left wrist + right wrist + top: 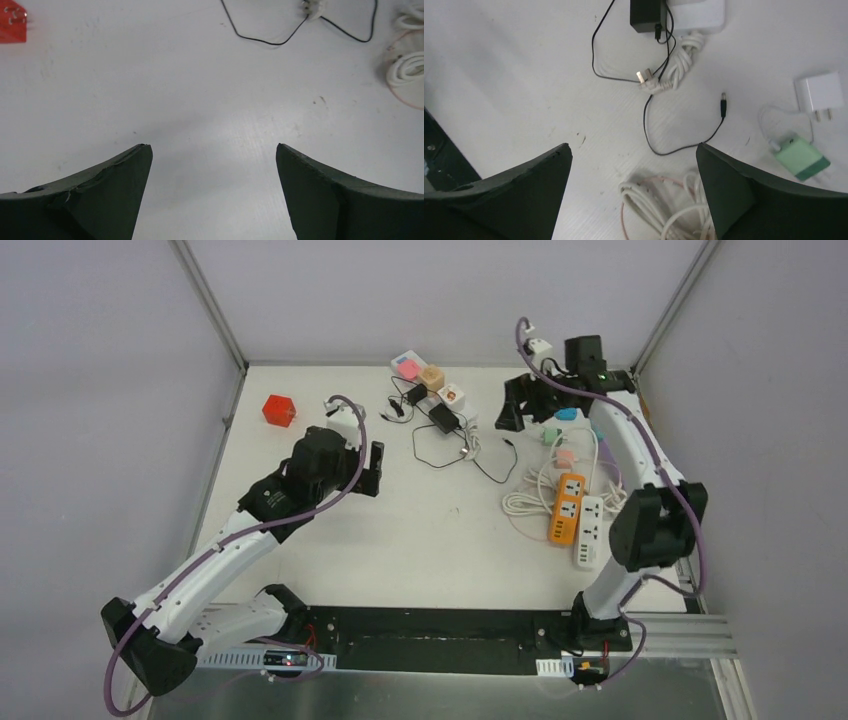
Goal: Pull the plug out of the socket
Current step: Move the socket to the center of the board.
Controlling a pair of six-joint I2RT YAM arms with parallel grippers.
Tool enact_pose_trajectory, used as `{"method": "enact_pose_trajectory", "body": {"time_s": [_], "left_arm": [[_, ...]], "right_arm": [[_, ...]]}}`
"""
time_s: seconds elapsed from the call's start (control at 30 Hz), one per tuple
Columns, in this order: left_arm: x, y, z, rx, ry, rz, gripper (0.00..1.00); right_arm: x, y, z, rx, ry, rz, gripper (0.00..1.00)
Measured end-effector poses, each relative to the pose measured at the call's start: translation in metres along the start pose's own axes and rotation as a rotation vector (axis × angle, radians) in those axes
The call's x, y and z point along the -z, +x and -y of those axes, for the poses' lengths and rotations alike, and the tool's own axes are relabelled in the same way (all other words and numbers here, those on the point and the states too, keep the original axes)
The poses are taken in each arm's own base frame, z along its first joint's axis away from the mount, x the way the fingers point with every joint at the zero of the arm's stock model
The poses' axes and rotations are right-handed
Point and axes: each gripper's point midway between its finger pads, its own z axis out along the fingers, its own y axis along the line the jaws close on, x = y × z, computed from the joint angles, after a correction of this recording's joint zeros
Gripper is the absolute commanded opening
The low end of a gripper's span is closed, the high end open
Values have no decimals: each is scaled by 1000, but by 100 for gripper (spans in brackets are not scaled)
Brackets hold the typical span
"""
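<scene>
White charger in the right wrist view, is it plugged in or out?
Out: the white charger lies loose on the table, both prongs bare.

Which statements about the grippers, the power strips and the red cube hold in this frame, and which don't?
1. The left gripper has its jaws wide apart with nothing between them. True.
2. The right gripper is shut on the black adapter. False: its jaws stand open and empty, and the adapter lies well clear of them.
3. The orange power strip lies right beside the white power strip. True.
4. The red cube sits between the two strips. False: it is at the far left, on the opposite side from both strips.
</scene>
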Motion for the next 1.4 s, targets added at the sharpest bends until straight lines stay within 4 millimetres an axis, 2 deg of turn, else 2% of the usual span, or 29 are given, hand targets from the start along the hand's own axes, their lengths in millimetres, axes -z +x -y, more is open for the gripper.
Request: {"method": "enact_pose_trajectory", "body": {"time_s": [0.17, 0.37, 0.53, 0.87, 1.17, 1.4], "left_arm": [[-6, 25, -21, -50, -91, -61, 99], [-4, 27, -32, -82, -141, -64, 99], [-3, 28, -35, -93, -159, -65, 99], [-3, 29, -47, -87, -197, -70, 99], [-3, 29, -55, -76, -217, -73, 99], [-3, 30, -57, -69, -217, -75, 99]], "right_arm": [[-61, -25, 1, 103, 14, -106, 100], [-121, -48, 6, 158, 59, -151, 100], [-159, -54, 11, 156, 98, -161, 100], [-207, -70, 37, 81, 162, -90, 98], [-228, -84, 53, 29, 217, -11, 94], [-241, -77, 58, 16, 215, -14, 92]]}}
